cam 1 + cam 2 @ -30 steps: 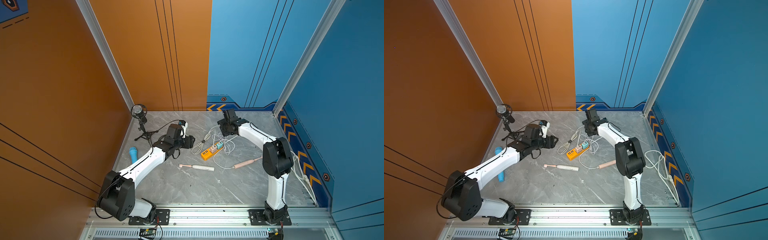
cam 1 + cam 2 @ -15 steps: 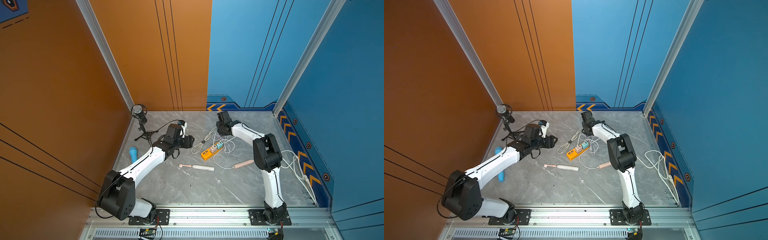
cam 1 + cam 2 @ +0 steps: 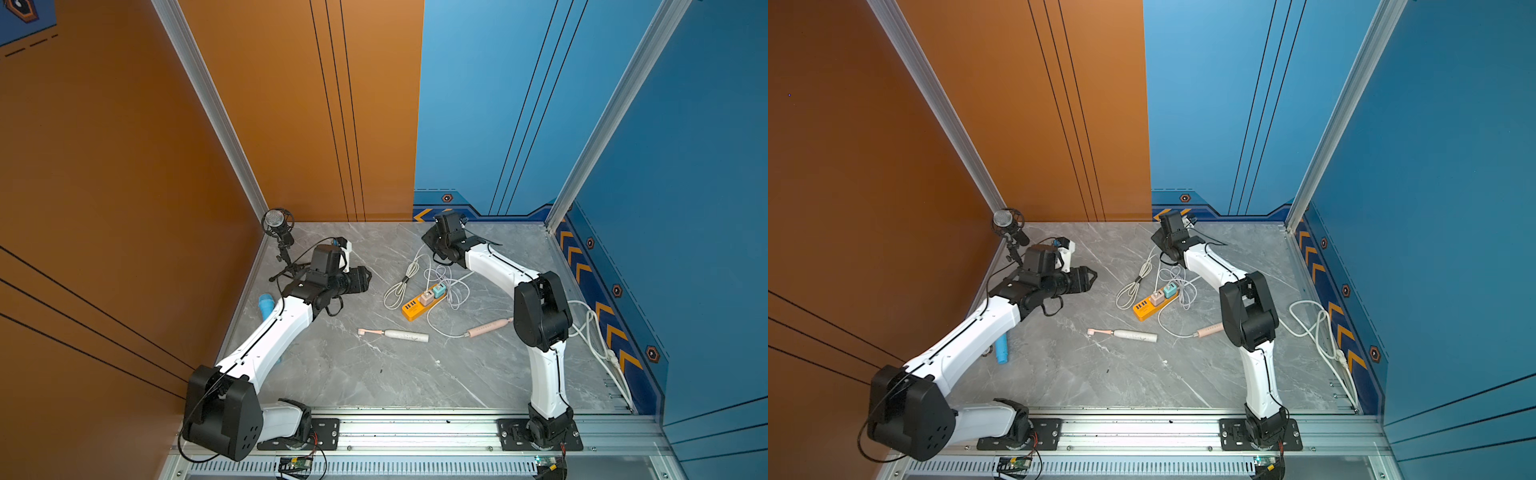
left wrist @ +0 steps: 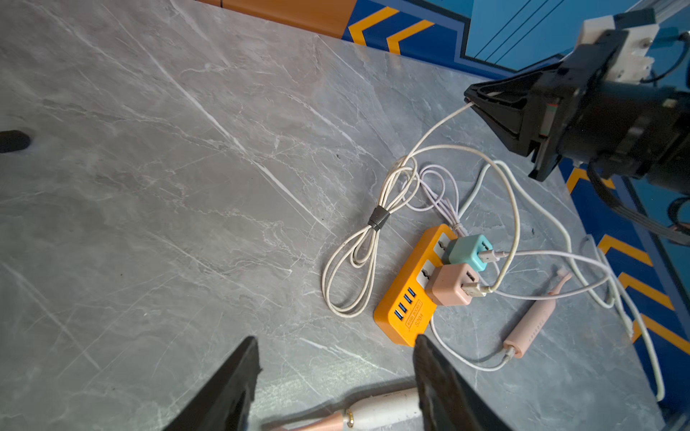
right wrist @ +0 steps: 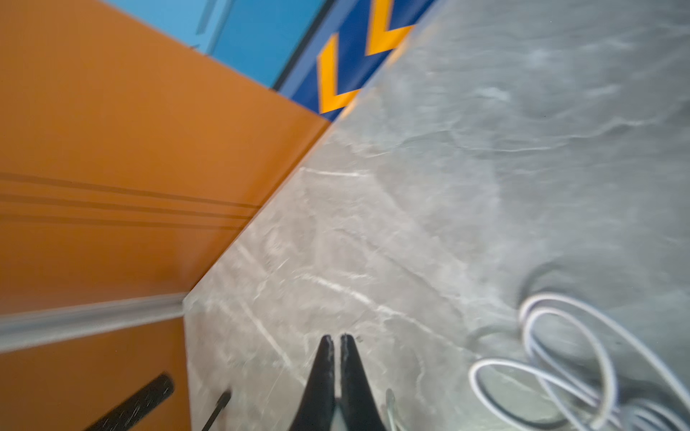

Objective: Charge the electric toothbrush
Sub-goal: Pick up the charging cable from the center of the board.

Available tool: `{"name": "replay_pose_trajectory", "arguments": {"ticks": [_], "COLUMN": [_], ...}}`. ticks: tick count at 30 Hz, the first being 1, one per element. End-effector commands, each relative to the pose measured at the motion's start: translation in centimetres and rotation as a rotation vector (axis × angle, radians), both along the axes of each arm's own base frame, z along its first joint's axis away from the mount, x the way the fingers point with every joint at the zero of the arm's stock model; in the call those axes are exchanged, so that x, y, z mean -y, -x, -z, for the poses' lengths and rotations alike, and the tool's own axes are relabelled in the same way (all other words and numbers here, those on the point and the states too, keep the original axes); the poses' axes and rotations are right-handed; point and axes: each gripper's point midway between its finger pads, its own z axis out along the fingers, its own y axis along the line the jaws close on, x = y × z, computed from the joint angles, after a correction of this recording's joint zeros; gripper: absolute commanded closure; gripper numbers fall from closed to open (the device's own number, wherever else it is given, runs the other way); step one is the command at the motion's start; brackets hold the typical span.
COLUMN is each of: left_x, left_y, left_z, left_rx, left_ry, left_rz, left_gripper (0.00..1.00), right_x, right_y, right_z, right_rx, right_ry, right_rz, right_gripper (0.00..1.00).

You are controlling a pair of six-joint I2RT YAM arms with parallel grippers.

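A white electric toothbrush (image 3: 392, 334) with a pink head lies on the grey table in both top views, and its neck (image 4: 373, 410) shows between the fingers in the left wrist view. My left gripper (image 3: 363, 278) (image 4: 336, 339) is open above it, holding nothing. An orange power strip (image 3: 424, 301) (image 4: 407, 302) carries a teal adapter (image 4: 468, 252) and a pink adapter (image 4: 453, 285). A white cable (image 4: 373, 239), bundled with a grey tie, runs up to my right gripper (image 3: 426, 245) (image 4: 472, 102) (image 5: 335, 337), which is shut on its end.
A pink toothbrush (image 3: 486, 328) lies right of the strip with a cable in its base. A microphone on a tripod (image 3: 276, 222) and a blue cylinder (image 3: 264, 303) stand by the orange wall. A thick white cord (image 3: 594, 332) trails along the blue wall.
The right gripper has closed on the white cable's end and its arm has shifted a little. The left arm has moved back a little with its gripper open.
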Motion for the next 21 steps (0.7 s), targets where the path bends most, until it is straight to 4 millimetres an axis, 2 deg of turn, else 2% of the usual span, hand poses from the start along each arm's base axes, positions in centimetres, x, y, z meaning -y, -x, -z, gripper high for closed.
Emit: {"name": "replay_pose_trajectory", "arguments": {"ticks": [1, 5, 7, 8, 9, 12, 17, 21], "left_x": [-0.7, -0.3, 0.2, 0.5, 0.7, 2.0, 5.8, 8.1], "left_y": [1.1, 1.9, 2.2, 2.4, 2.6, 3.0, 3.6, 3.1], "left_z": [-2.7, -5.6, -7.4, -8.2, -8.9, -10.8, -12.2, -12.2], "left_rx": [-0.042, -0.048, -0.024, -0.013, -0.004, 0.011, 0.023, 0.002], "left_ry": [0.162, 0.235, 0.258, 0.273, 0.289, 0.326, 0.32, 0.319], "left_rz": [-0.005, 0.056, 0.085, 0.093, 0.098, 0.14, 0.233, 0.262], "left_gripper": [0.33, 0.33, 0.32, 0.31, 0.31, 0.3, 0.29, 0.3], "right_x": [-5.4, -8.1, -8.3, -8.2, -8.1, -7.8, -7.7, -7.9], "right_y": [2.8, 7.5, 9.4, 10.5, 11.7, 14.6, 19.3, 21.4], "right_z": [-6.7, -8.7, -9.4, -8.8, -9.9, -10.2, -10.9, -10.9], "right_rx": [0.256, 0.357, 0.369, 0.351, 0.372, 0.389, 0.448, 0.47], "right_ry": [0.03, 0.099, 0.143, 0.188, 0.217, 0.232, 0.226, 0.208], "right_rz": [-0.445, -0.767, -0.872, -0.92, -0.974, -1.072, -1.224, -1.292], "right_gripper": [1.0, 1.0, 1.0, 1.0, 1.0, 1.0, 1.0, 1.0]}}
